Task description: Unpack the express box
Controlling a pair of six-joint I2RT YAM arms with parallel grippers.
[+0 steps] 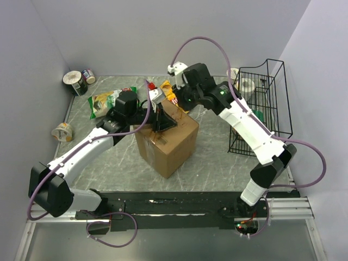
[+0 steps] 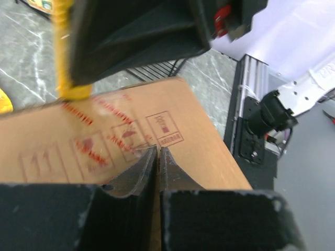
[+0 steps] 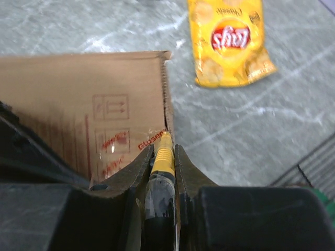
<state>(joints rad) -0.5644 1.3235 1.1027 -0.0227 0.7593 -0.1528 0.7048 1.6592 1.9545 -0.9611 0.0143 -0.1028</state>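
1. Your right gripper (image 3: pixel 165 148) is clamped on a yellow cutter (image 3: pixel 163 170), whose tip meets the taped top edge of the express box (image 1: pixel 166 145) just ahead.
2. Your left gripper (image 2: pixel 158 152), jaws nearly together and empty, hovers just above the box top.
3. The flaps look closed, so cutting, opening and emptying remain.

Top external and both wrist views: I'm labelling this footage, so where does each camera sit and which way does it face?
Top external: above and behind the arm bases, looking down at the express box; both arms show.
Left wrist: on the left arm, facing the box top; the left tool shows.
Right wrist: on the right arm, facing the box edge and a Lay's bag; the right tool shows, shut on a yellow-handled cutter.
Shared: both wrist views show the box's red-printed top.
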